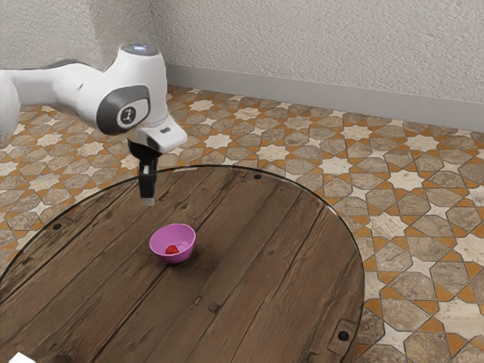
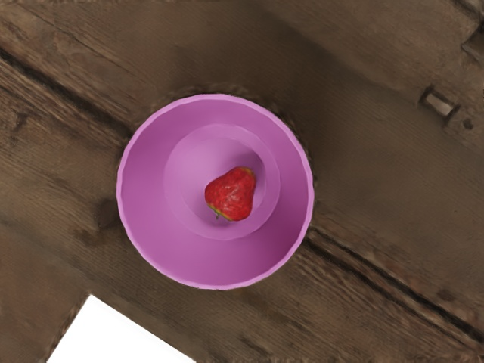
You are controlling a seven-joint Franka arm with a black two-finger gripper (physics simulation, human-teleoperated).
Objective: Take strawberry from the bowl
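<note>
Arm point(image 1: 57, 87) in from exterior view's left, roughly level, then bends down at the white wrist point(image 1: 144, 83). Black gripper point(image 1: 148, 202) hangs in the air, pointing down, near upright.

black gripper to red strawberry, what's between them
Open air: in the wrist view nothing covers the strawberry, which lies in the round pink bowl below the gripper.

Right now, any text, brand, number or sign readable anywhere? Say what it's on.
No legible words or numbers.
Round mark on the side of the arm: too small to make out.
Bluish patch on its top cap: too small to read.
Bowl, strawberry, white object: none visible.
</note>
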